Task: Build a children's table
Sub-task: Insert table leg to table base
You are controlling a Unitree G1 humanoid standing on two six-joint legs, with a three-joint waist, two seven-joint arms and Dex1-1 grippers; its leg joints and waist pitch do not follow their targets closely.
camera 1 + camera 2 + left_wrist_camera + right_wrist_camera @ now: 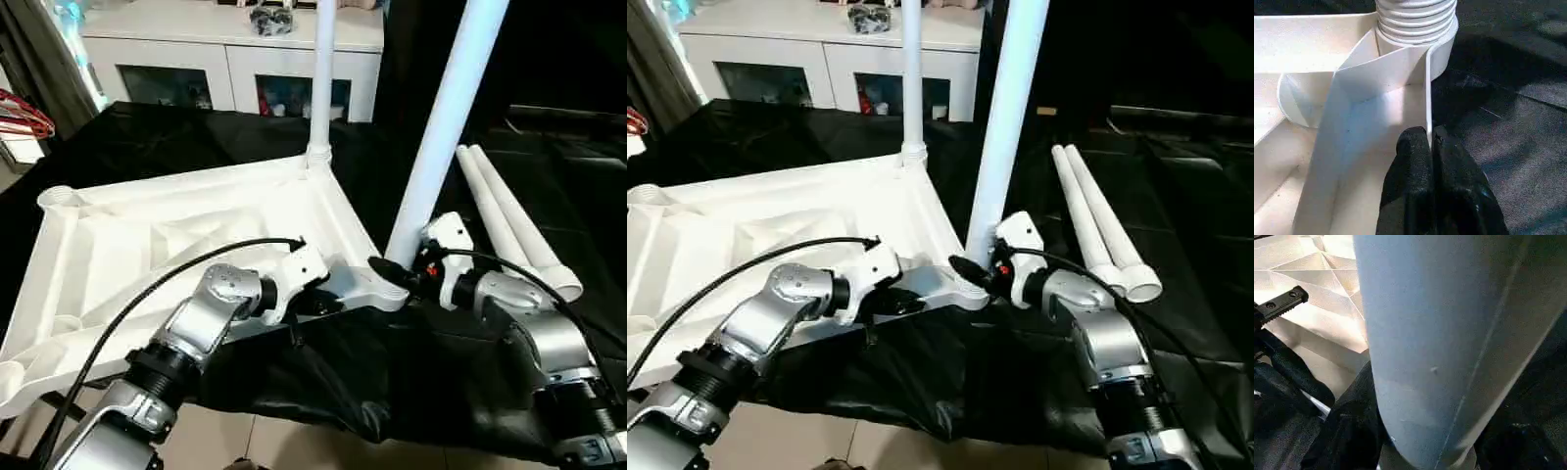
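The white table top [176,235] lies upside down on black cloth, ribbed underside up. One white leg [321,78] stands upright in the far corner socket. A second leg [446,117] leans in the near right corner socket, its end [1415,14] not yet screwed down there. My right gripper [395,271] is shut on this leg just above the socket, dark fingers [1352,431] on either side of it. My left gripper [1431,147] is shut on the top's thin rim wall [1427,88] beside that socket. Two loose legs [509,220] lie side by side on the right.
A white cabinet [235,49] with glass doors stands behind the work surface. A red wire object [24,117] sits at the far left edge. The black cloth [372,382] hangs over the near edge, with floor tiles [294,441] below.
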